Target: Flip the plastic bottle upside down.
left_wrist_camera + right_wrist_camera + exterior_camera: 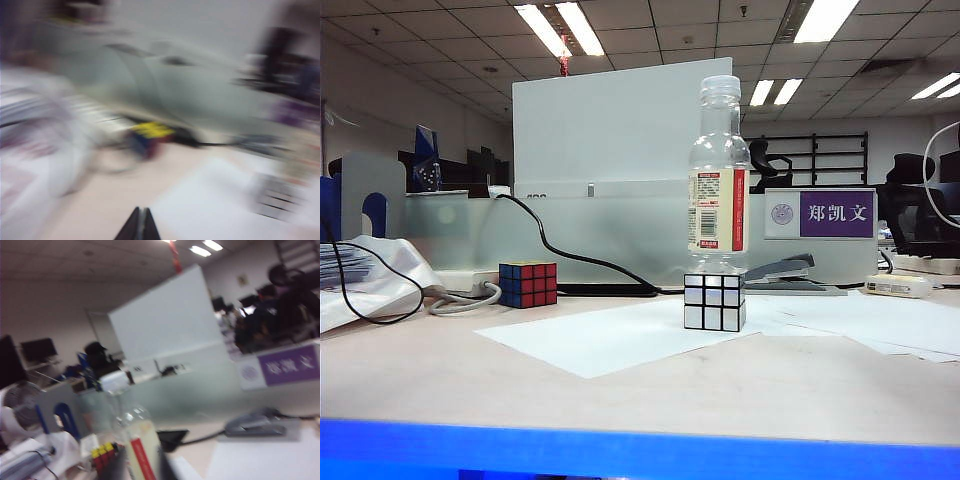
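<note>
While the clear plastic bottle [720, 170] with its cream label and red stripe stands upright, cap on top, on a black-and-white puzzle cube [714, 302], I see nothing touching it. That cube rests on a white paper sheet [610, 340] lying on the pale table [620, 400]. From my right wrist camera the bottle [137, 440] appears close ahead; the right gripper [142, 467] shows only as two dark blurred shapes either side of the label, and I cannot tell its opening or whether it grips. My left wrist camera is smeared with motion; the left gripper [138, 225] shows dark fingers pressed together, empty. A multicoloured puzzle cube [528, 284] sits well left of the bottle, a grey stapler [790, 272] just behind right.
</note>
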`<state>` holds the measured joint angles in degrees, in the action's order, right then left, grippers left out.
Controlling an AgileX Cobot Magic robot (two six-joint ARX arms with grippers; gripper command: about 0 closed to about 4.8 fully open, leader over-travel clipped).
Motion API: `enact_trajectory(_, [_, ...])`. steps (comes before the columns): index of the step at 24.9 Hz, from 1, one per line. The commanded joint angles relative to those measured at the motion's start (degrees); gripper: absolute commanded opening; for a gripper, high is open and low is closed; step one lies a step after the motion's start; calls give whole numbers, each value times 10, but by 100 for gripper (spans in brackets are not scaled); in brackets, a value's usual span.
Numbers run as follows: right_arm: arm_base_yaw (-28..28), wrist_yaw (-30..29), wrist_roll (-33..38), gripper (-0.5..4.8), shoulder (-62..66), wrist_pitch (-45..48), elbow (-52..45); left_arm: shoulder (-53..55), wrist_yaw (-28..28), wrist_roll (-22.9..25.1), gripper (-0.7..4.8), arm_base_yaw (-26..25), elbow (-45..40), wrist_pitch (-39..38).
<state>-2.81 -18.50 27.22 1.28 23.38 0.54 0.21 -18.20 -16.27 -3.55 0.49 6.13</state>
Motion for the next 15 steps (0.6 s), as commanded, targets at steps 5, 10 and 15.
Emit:
enact_trajectory(5, [177, 8, -191, 416, 316, 153, 91, 2, -139, 14, -6, 73, 1, 118])
enact_trajectory(10, [309, 150, -421, 479, 598, 139, 264, 17, -122, 90, -5, 132, 2, 89])
enact_trajectory(15, [310, 191, -444, 479, 700, 163, 356, 122, -116, 115, 98, 132, 3, 167])
